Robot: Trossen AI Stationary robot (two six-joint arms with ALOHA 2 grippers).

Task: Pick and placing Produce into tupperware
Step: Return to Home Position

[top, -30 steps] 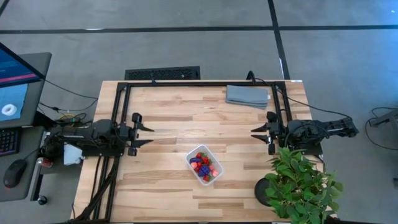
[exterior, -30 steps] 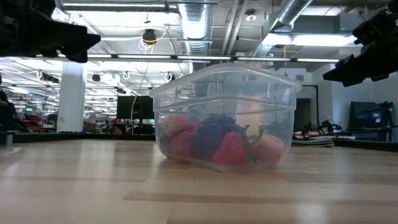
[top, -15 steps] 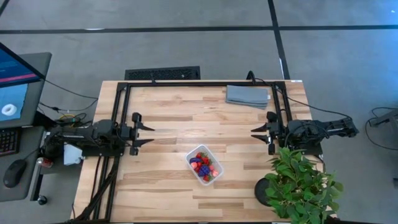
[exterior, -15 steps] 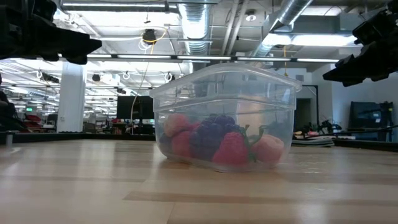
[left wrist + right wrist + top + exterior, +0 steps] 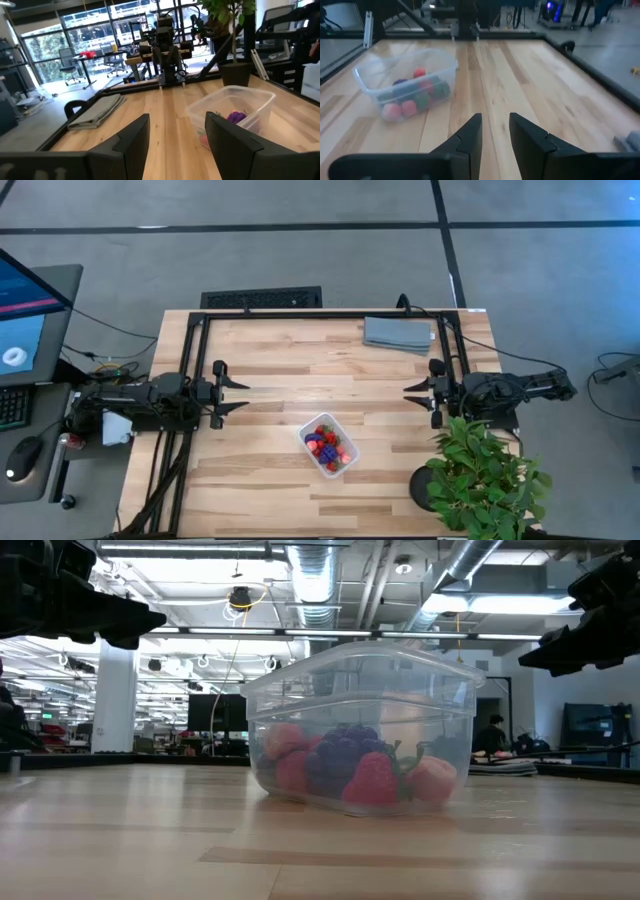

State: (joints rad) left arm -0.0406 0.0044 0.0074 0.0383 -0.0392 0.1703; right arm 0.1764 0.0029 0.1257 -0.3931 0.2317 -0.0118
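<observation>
clear plastic tupperware sat on the wooden tabletop, a little toward the near edge and roughly midway between the left and right edges. the produce lay piled inside it: red strawberries, pinkish pieces and a dark purple cluster. no loose fruit showed on the wood.

the left gripper hung near the left edge, fingers apart and holding nothing. the right gripper hung near the right edge, fingers also apart and empty. both were well apart from the container.

against a second earlier, almost nothing had moved: only the left gripper had shifted slightly in the low view. the filling looked finished, with both arms settling at rest.

a folded grey cloth lay by the far right corner, and a potted plant stood at the near right corner.
</observation>
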